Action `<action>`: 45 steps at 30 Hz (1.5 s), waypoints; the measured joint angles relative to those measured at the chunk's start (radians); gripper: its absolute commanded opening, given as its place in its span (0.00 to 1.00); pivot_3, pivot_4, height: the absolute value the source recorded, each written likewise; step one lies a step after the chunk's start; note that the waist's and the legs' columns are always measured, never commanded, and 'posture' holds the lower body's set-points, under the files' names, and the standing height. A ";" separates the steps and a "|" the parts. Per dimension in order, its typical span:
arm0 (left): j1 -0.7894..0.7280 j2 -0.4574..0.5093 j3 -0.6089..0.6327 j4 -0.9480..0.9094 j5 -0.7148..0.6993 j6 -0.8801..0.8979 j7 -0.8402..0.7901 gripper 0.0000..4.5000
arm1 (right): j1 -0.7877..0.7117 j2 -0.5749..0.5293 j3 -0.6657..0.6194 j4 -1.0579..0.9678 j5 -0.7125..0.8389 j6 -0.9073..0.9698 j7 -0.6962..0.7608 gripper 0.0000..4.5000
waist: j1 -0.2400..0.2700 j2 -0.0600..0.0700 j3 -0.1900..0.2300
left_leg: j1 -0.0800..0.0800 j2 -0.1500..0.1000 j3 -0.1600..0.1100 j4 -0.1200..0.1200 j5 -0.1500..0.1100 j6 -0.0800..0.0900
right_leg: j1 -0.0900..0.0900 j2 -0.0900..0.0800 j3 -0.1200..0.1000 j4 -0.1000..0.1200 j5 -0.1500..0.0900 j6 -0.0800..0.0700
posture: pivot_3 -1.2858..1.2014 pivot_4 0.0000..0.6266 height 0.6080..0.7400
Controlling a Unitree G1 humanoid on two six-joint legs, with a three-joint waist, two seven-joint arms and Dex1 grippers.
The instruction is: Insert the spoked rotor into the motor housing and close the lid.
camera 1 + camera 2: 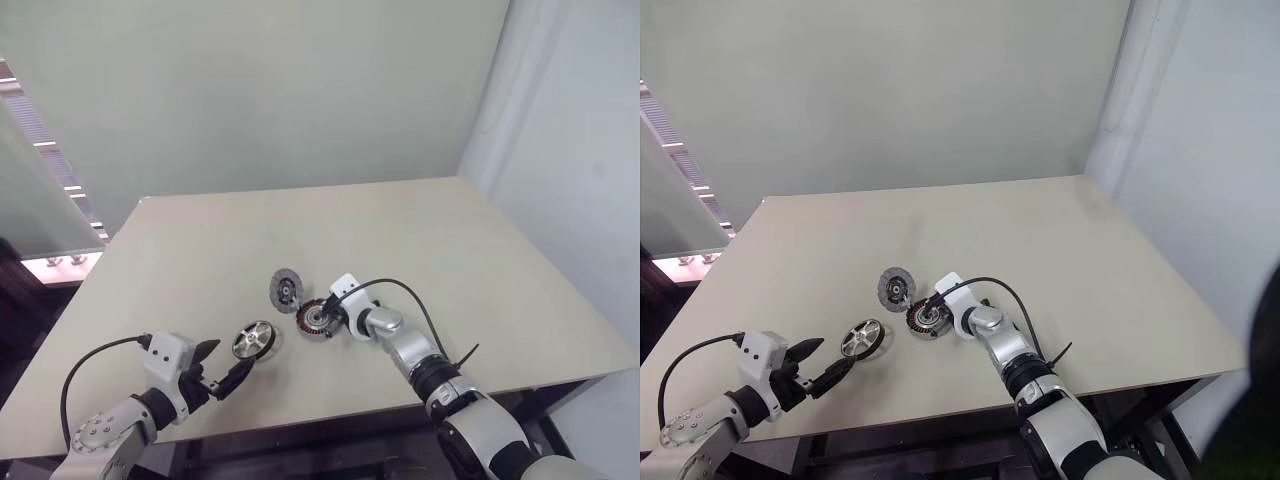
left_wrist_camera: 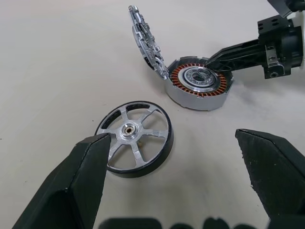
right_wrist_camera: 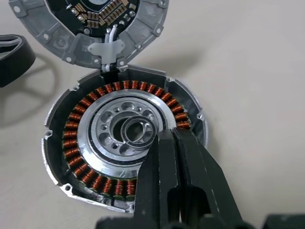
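The spoked rotor [image 2: 135, 138], a shiny silver wheel, lies flat on the table just beyond and between the tips of my open left gripper [image 2: 172, 138], without touching them. To its right sits the motor housing [image 1: 316, 318], with copper windings around a silver hub [image 3: 124, 143]. The lid [image 1: 286, 290] stands tilted up at the housing's far-left edge, and its inner face [image 3: 95, 28] shows. My right gripper [image 3: 167, 136] is nearly shut on a small thin metal ring. Its tips rest over the housing's inner ring, reaching in from the right [image 2: 209, 62].
The beige table [image 1: 420, 240] has wide bare room behind and to the right of the parts. Its front edge [image 1: 330, 425] runs close under both arms. A black cable [image 1: 400, 290] loops over my right wrist. A pale wall stands behind the table.
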 measured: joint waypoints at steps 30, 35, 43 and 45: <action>0.010 -0.011 -0.007 -0.046 0.000 0.026 0.027 1.00 | 0.026 0.026 -0.003 -0.064 0.005 0.036 0.001 0.01 | 0.000 0.000 0.000 | 0.000 0.000 0.000 -0.001 0.000 0.000 | 0.000 0.000 0.000 0.000 0.000 0.000 | 0.52 0.00 1.00; 0.004 -0.011 -0.015 -0.046 0.000 0.030 0.027 1.00 | 0.024 0.035 -0.001 -0.071 0.005 0.036 0.006 0.01 | 0.000 0.000 0.000 | 0.000 0.000 0.000 -0.001 0.000 0.000 | 0.000 0.000 0.000 0.000 0.000 0.000 | 0.52 0.00 1.00; 0.006 -0.011 -0.015 -0.047 0.000 0.034 0.025 1.00 | 0.024 0.033 0.011 -0.074 -0.007 0.043 0.013 0.01 | 0.000 0.000 0.000 | 0.000 0.000 0.000 -0.001 0.000 0.000 | 0.000 0.000 0.000 0.000 0.000 0.000 | 0.52 0.00 1.00; 0.007 -0.011 -0.015 -0.045 0.000 0.026 0.014 1.00 | 0.024 0.026 0.026 -0.074 -0.024 0.053 0.013 0.01 | 0.000 0.000 0.000 | 0.000 0.000 0.000 -0.001 0.000 0.000 | 0.000 0.000 0.000 0.000 0.000 0.000 | 0.52 0.00 1.00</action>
